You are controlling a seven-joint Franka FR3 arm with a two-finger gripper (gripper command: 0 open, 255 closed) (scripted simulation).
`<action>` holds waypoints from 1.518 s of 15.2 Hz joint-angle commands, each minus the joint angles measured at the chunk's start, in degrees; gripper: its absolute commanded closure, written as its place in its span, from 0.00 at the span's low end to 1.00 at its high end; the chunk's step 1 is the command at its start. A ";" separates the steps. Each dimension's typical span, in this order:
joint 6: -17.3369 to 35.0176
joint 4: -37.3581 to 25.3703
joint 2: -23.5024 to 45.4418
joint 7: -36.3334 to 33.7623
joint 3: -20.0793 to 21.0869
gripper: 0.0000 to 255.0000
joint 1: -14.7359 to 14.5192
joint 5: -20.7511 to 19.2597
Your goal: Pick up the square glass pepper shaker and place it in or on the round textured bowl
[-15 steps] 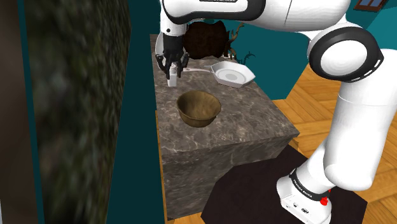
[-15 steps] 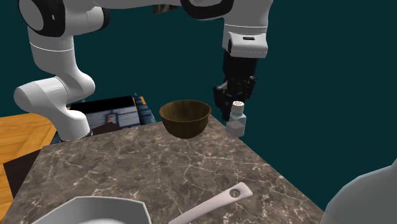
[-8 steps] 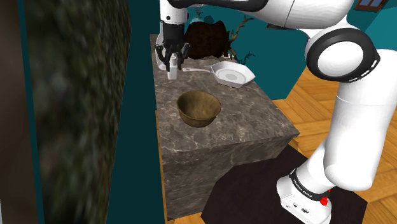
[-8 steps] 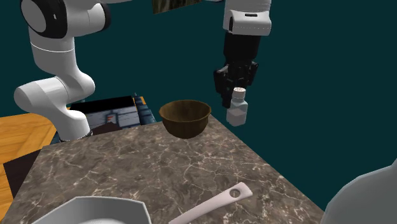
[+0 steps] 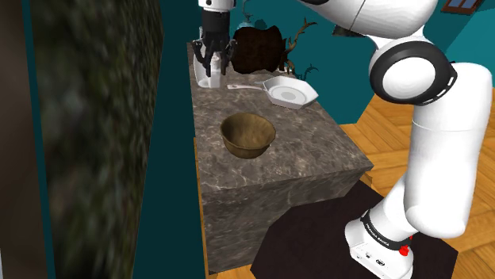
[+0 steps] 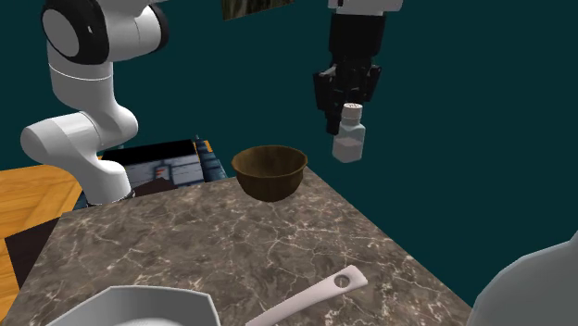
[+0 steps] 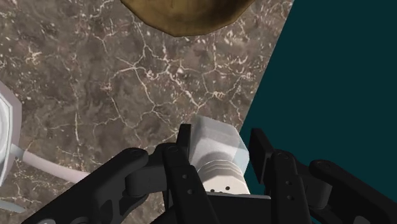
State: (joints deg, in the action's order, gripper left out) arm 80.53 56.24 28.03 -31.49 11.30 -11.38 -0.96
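Observation:
The square clear shaker (image 6: 347, 137) with a white cap hangs in the air above the counter, clasped by my black gripper (image 6: 346, 93). In the shoulder view the gripper (image 5: 214, 62) holds the shaker (image 5: 213, 74) over the counter's far left corner. In the wrist view the fingers (image 7: 185, 143) press on both sides of the shaker (image 7: 218, 153), just inside the counter's edge. The round brown textured bowl (image 5: 248, 135) stands empty on the marble counter, nearer the stand than the shaker. In the second exterior view the bowl (image 6: 269, 171) is below and left of the shaker.
A white angular pan (image 5: 290, 92) with a long white handle (image 6: 310, 298) lies on the marble counter (image 5: 317, 147). A dark round object (image 5: 258, 49) and a plant stand at the counter's far end. A dark mottled pillar (image 5: 95, 135) fills the shoulder view's left.
The gripper has risen with the shaker in it, from just above the counter to well above it. The bowl and pan have not moved.

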 commanded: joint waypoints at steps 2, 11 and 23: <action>-3.09 -4.44 1.38 -0.20 0.00 1.00 -0.42 -0.23; 7.19 32.38 -25.65 -1.31 1.36 1.00 1.37 4.85; 13.68 51.20 -38.34 -1.53 1.88 1.00 0.66 7.78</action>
State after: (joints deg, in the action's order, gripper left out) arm 93.31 106.34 -10.11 -33.23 13.24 -10.76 6.79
